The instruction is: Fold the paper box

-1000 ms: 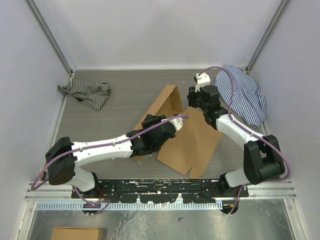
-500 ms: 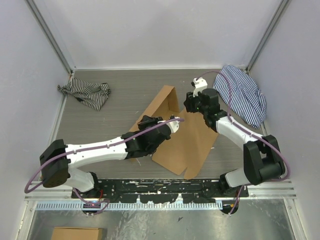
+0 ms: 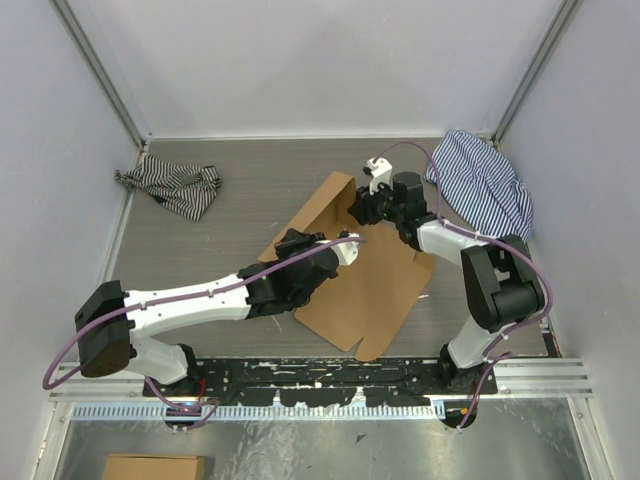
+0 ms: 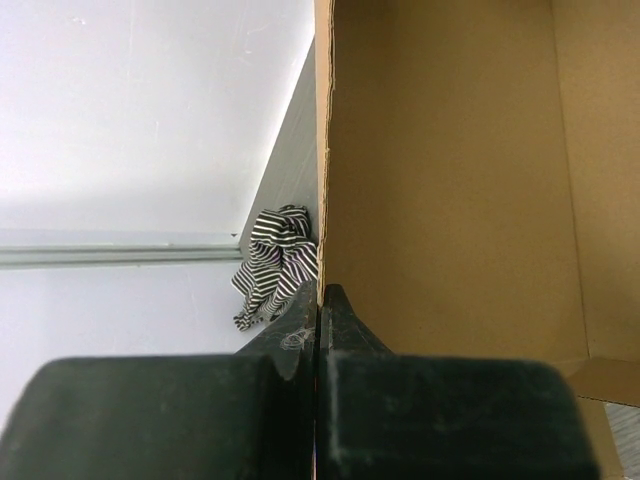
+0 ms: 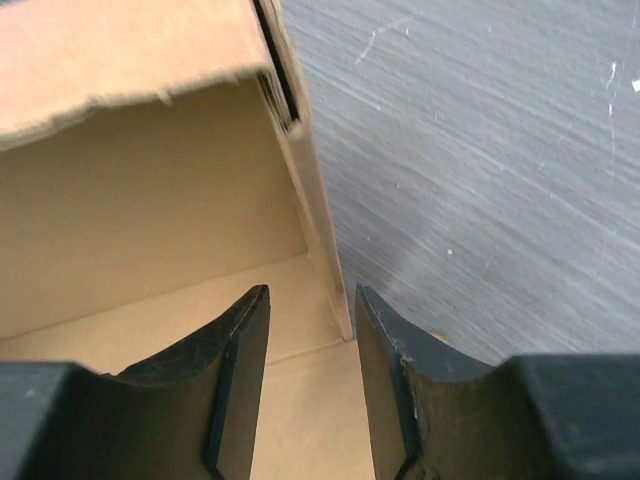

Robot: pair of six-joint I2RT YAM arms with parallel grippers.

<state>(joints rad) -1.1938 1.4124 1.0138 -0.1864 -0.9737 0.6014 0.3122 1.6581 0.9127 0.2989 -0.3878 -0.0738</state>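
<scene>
Left wrist: left claw (image 4: pixel 318 305) pinching paper box (image 4: pixel 450 180) | right claw (image 5: pixel 311 300) half-open

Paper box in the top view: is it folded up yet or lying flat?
Partly folded. The paper box lies mostly flat on the table, with one side panel and the adjoining end panel standing upright; no closed box shape yet.

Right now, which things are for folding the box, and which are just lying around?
For the job:
- paper box, partly folded
- left pincer, shut on a cardboard edge
- right pincer, open, straddling a raised wall

Just lying about:
- black-and-white striped cloth, far left
- blue striped cloth, far right
- small cardboard box, off the table, near left
</scene>
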